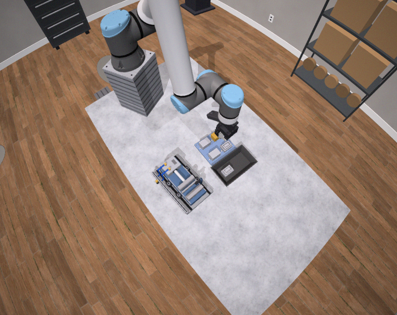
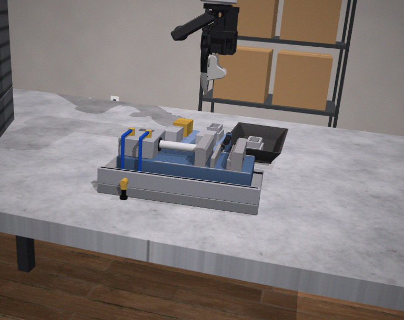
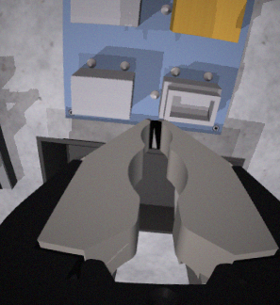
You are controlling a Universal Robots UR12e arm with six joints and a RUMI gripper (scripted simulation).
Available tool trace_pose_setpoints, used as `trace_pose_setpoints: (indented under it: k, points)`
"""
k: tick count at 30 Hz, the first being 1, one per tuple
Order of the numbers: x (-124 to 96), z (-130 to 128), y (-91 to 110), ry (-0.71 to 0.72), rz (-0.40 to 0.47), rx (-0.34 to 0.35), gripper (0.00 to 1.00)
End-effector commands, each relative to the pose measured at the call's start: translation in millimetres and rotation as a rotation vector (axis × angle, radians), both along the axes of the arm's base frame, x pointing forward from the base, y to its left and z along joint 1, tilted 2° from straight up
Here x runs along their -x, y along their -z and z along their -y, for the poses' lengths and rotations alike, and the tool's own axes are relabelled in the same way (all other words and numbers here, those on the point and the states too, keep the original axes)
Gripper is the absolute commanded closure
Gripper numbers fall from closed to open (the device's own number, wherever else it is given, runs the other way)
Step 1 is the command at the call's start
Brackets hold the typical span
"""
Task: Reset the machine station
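Note:
My gripper (image 2: 205, 81) (image 3: 154, 122) is shut and empty, hanging high above the near edge of the blue infeed plate (image 1: 207, 158) (image 3: 147, 61). On the plate lie a yellow brass blank (image 1: 214, 137) (image 2: 183, 125) (image 3: 208, 16), two plain gray blanks (image 1: 204, 141) (image 1: 215, 152) (image 3: 101, 96) and a finished part (image 1: 226, 145) (image 2: 215, 127) (image 3: 190, 101) with its pocket up. The black outfeed tray (image 1: 249, 155) (image 2: 275, 135) (image 3: 53, 147) holds another finished part (image 1: 228, 170) (image 2: 254, 142), pocket up. The vise (image 1: 184, 185) (image 2: 180, 163) stands open, and I see no block between its jaws.
The vise sits on a gray base with blue hoses (image 2: 122, 149) at its left end. The arm's ribbed pedestal (image 1: 135, 84) stands at the table's back. A shelf with cardboard boxes (image 2: 301, 78) stands behind the table.

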State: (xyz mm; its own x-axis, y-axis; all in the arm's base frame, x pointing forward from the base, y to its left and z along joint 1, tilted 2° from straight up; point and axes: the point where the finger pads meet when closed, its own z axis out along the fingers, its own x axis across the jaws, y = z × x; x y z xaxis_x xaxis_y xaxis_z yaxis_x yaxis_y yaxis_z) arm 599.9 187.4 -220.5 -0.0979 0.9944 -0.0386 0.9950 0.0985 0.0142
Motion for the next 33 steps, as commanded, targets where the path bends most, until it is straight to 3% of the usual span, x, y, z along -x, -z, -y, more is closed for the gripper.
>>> trace_pose_setpoints:
  k: [1,33]
  points:
    - [-0.9,0.2,8.8,0.0,0.001,0.0,1.0]
    - [-1.1,0.6,20.0,0.0,0.001,0.0,1.0]
